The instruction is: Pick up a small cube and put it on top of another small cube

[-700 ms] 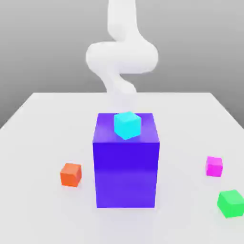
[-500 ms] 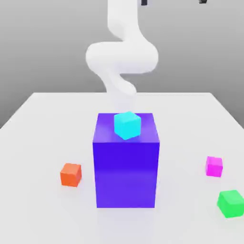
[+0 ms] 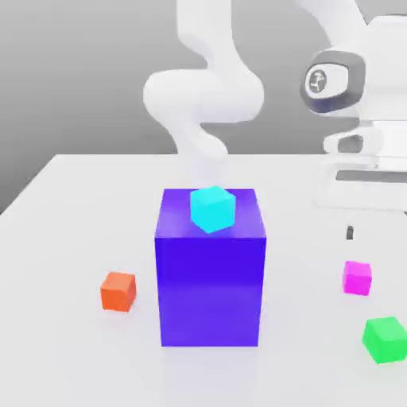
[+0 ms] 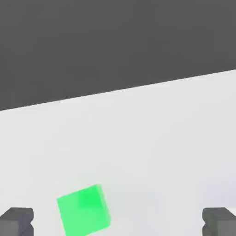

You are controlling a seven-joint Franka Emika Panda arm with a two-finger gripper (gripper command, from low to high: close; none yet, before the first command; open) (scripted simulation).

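This is a bare simulated test scene, not a lived-in room: a plain white table (image 3: 71,207) stands against a flat, featureless grey backdrop. The only furnishings are a smooth white robot arm (image 3: 203,95) and plain, untextured colored blocks, such as a big blue block (image 3: 210,282) and an orange cube (image 3: 118,291), all evenly lit like rendered shapes.

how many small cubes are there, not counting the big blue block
4: a cyan cube on top of the blue block, an orange cube at the exterior view's left, a magenta cube and a green cube at its right.
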